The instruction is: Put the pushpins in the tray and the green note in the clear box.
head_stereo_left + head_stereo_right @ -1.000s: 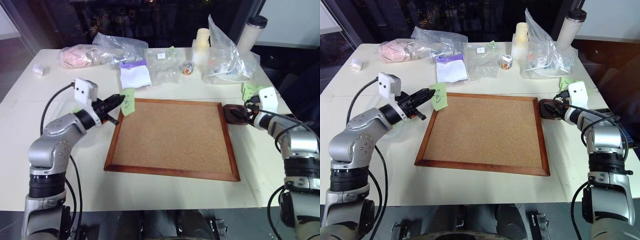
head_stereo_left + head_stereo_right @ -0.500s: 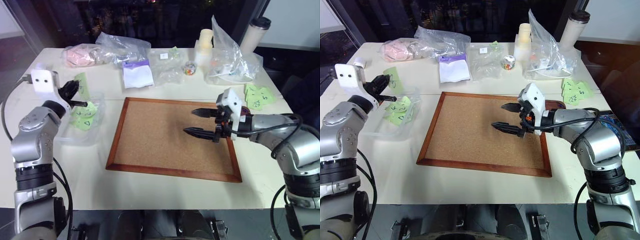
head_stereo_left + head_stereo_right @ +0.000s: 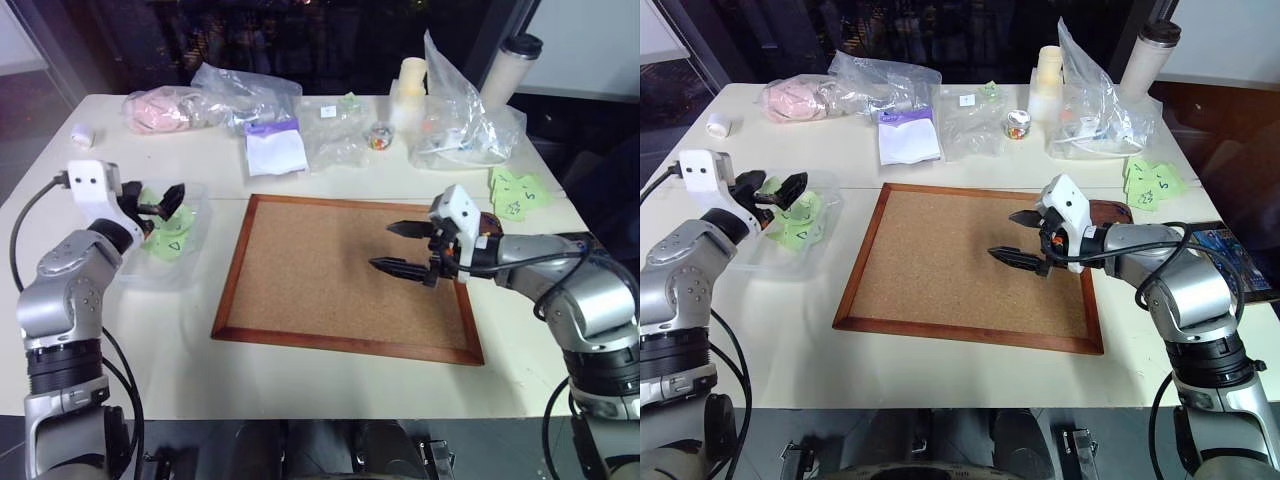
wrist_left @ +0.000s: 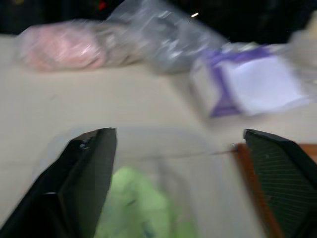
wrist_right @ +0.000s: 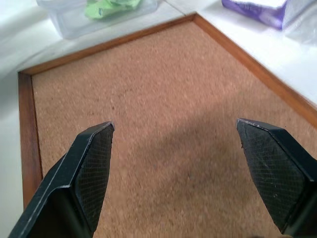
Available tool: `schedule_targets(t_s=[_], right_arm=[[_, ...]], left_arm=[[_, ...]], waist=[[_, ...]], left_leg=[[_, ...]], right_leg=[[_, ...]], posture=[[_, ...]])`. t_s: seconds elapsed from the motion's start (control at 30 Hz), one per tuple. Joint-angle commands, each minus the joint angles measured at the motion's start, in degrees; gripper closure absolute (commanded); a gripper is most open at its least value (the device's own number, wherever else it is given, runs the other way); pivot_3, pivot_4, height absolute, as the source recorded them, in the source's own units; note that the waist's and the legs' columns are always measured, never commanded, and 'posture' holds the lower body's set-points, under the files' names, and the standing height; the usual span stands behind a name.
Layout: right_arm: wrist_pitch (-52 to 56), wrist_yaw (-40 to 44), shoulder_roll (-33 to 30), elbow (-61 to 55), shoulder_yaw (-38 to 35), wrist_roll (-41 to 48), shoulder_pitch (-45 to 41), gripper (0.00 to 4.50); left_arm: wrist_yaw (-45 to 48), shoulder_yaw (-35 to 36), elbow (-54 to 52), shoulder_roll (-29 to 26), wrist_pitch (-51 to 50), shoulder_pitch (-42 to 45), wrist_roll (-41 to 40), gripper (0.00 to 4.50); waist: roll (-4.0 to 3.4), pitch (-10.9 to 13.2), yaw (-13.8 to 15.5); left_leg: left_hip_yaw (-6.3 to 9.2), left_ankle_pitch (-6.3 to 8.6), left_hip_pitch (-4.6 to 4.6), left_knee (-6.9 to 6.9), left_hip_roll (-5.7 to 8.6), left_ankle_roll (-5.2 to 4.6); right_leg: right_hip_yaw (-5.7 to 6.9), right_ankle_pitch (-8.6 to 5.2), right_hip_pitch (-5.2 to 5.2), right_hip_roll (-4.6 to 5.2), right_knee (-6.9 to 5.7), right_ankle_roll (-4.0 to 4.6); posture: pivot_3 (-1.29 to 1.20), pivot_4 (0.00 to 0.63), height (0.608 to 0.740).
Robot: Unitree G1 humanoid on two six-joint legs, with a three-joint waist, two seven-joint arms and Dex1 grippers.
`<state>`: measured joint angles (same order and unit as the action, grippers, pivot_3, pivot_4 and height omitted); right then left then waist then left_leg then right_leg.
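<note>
Your left end effector (image 3: 158, 200) hangs over the clear box (image 3: 190, 258) at the left of the surface (image 3: 330, 385), its fingers spread apart and holding nothing. Green notes (image 3: 168, 240) lie inside that box below the fingers, though you cannot tell from here which one carries the scribble. Your right end effector (image 3: 403, 247) sits above the right part of the cork board (image 3: 300, 290), fingers also spread wide and empty, pointing toward the board's middle. The dark reddish tray (image 3: 1110, 212) peeks out just behind the right wrist, off the board's right edge; any pushpins in it are too small to make out. More green notes (image 3: 518, 192) lie near the surface's right edge.
</note>
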<state>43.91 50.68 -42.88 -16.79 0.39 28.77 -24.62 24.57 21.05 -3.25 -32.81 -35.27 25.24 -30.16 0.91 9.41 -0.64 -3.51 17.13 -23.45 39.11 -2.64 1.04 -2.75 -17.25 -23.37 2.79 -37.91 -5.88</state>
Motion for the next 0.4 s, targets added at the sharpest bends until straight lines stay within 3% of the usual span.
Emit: schedule_targets(t_s=[0.03, 0.4], right_arm=[[-1.6, 0.2, -1.4, 0.5, -2.1, -0.7, 0.0, 0.45], [-1.0, 0.0, -4.2, -0.2, -6.8, 0.7, 3.9, 0.45]], left_arm=[[5.1, -1.6, -7.6, -0.9, -2.6, 0.6, -5.4, 0.04], [17.6, -13.0, -17.9, -4.1, -4.7, -7.3, -7.4, 0.04]], waist=[[0.00, 0.0, -0.1], [-0.01, 0.0, -0.3]], left_leg=[[0.00, 0.00, 0.00, 0.00, 0.00, 0.00], [-0.02, 0.00, 0.06, 0.00, 0.01, 0.00]], right_leg=[[0.00, 0.00, 0.00, 0.00, 0.00, 0.00], [-0.06, -0.01, -0.01, -0.16, -0.03, 0.02]], posture=[[0.00, 0.150, 0.740], [0.00, 0.150, 0.740]])
